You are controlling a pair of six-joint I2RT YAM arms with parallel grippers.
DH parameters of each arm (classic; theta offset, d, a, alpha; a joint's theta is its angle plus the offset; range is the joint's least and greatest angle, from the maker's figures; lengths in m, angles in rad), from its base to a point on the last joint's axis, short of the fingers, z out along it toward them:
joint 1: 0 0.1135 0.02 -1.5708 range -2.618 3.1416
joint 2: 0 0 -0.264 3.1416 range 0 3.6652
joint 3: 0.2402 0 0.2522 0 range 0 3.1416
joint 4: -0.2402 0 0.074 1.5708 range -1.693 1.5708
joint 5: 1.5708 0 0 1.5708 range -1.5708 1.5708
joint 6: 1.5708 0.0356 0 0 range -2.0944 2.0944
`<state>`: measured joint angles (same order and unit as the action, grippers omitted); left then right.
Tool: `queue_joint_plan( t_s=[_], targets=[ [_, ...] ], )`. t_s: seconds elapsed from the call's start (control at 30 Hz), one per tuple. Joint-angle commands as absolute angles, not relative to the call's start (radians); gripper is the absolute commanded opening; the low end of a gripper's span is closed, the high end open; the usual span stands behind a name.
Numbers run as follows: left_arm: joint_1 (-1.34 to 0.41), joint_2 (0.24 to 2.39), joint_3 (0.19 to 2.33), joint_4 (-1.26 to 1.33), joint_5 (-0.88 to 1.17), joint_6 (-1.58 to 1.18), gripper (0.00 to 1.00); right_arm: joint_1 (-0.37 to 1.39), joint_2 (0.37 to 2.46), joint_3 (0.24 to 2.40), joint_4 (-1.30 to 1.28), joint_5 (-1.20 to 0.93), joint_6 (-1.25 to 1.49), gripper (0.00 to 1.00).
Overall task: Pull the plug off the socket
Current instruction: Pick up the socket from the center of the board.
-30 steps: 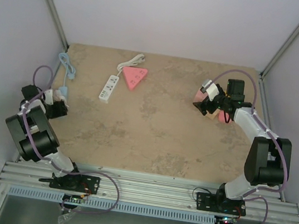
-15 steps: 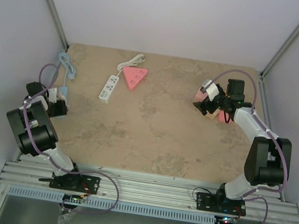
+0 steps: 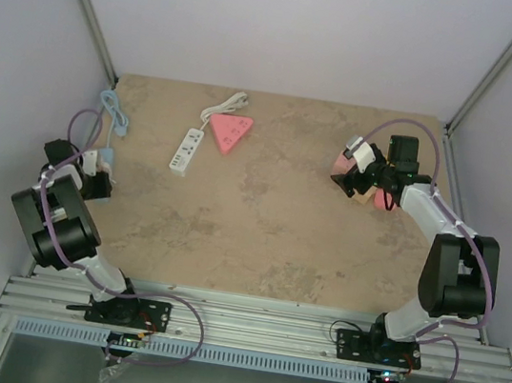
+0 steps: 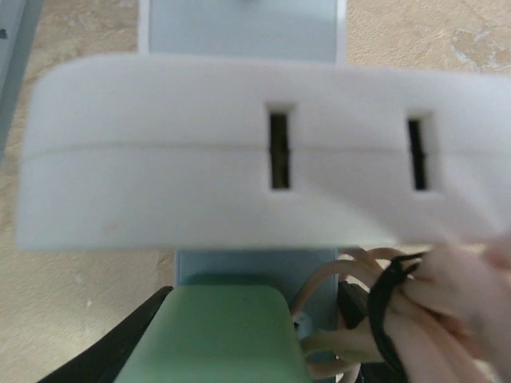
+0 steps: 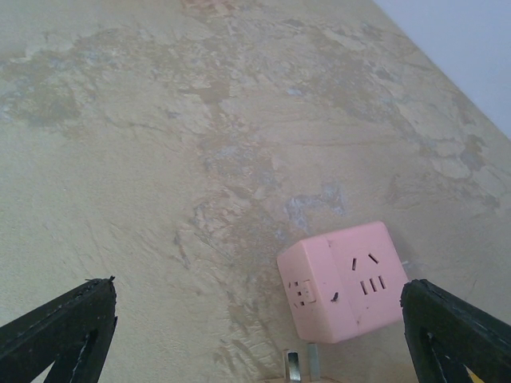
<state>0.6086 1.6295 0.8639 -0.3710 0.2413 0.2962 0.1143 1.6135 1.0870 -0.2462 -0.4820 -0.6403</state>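
Note:
My left gripper (image 3: 95, 172) is at the table's far left edge. It is shut round a light blue power strip (image 3: 106, 156). In the left wrist view a blurred white plug block (image 4: 239, 152) with two slots sits across the blue strip (image 4: 239, 28). A green block (image 4: 215, 335) lies between my black fingers (image 4: 128, 347), beside a bundled beige cable (image 4: 415, 303). My right gripper (image 3: 355, 173) is open over the table. A pink cube socket (image 5: 347, 279) lies ahead between its fingers (image 5: 64, 327), and also shows from above (image 3: 341, 165). Two metal prongs (image 5: 293, 365) stick up at the bottom edge.
A white power strip (image 3: 185, 150) with its cord and a pink triangular socket (image 3: 229, 133) lie at the back left. The blue strip's cable (image 3: 113, 112) runs to the back left corner. A tan block (image 3: 364, 197) sits under my right wrist. Walls close in both sides.
My left arm has hardly moved, with the blue strip and white plug still in the same place. The right arm has not moved.

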Motion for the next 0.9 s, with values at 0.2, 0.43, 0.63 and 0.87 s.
queue_joint_plan(
  t_s=[0.2,0.43,0.63,0.87],
  targets=[
    [0.613,1.437,0.871,-0.384,0.311,0.391,0.14,0.114,1.616,1.081,-0.235,-0.47,-0.644,0.98],
    [0.602,1.387,0.96,-0.469,0.458,0.447,0.09,0.114,1.616,1.08,-0.234,-0.467,-0.649,0.98],
    [0.548,1.352,1.031,-0.556,0.584,0.504,0.09,0.114,1.615,1.08,-0.232,-0.462,-0.652,0.98],
    [0.439,1.287,1.086,-0.556,0.598,0.469,0.04,0.111,1.612,1.077,-0.23,-0.459,-0.653,0.98]
  ],
)
